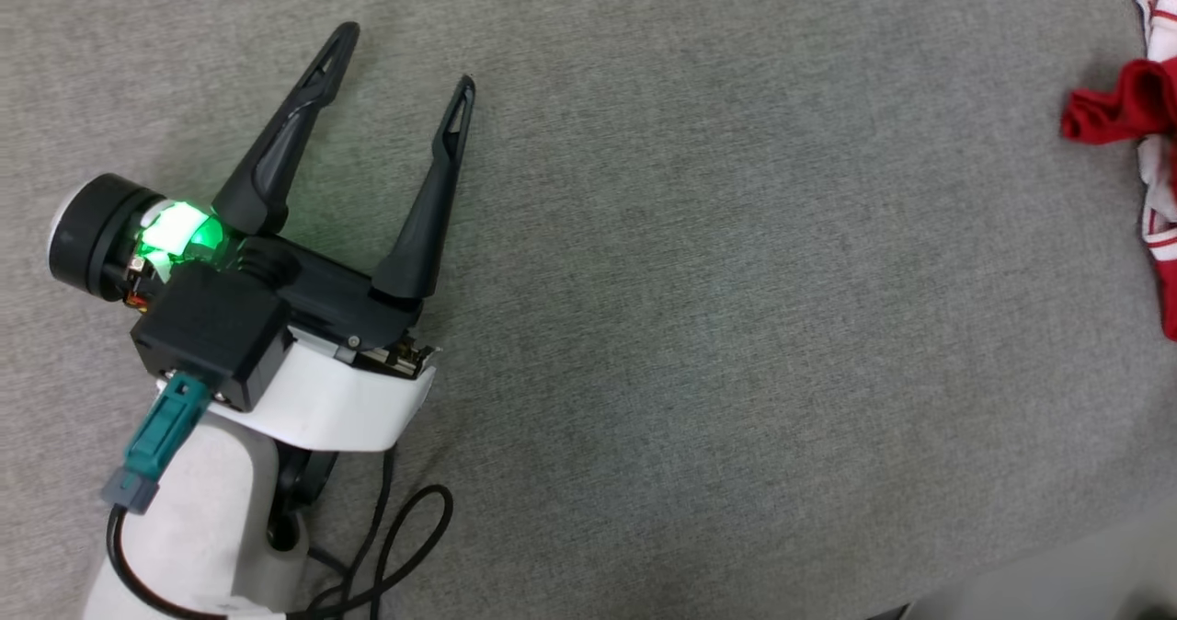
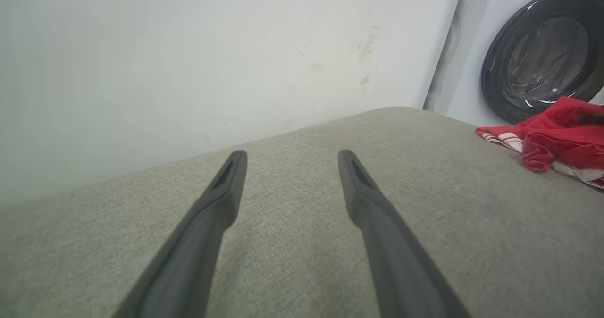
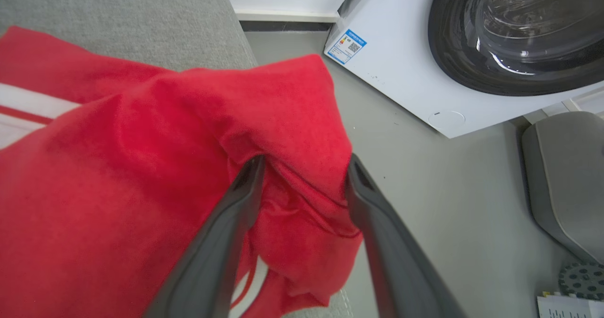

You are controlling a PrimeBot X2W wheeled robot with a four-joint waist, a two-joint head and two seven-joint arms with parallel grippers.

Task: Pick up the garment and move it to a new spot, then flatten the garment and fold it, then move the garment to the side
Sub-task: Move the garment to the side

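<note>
The garment, red cloth with white parts and red-and-white stripes, lies bunched at the 2 o'clock edge of the head view, on the grey cloth-covered table. In the right wrist view the garment hangs over the table's edge, with a white striped patch at 9 o'clock. The right tool stands wide there, a loose red fold bunched between its two fingers and lying against both tips. The fingers do not pinch the cloth.

The left tool is at 10 o'clock in the head view, well apart from the garment. Its fingers are spread wide and point toward 1 o'clock. It holds nothing and has bare table under it. In its own wrist view the left tool faces a pale wall, with the garment at 3 o'clock.

Off the table at 1 o'clock in the right wrist view, a white washing machine stands on the grey floor. Its round dark door is shut, and I cannot tell what the drum holds.
</note>
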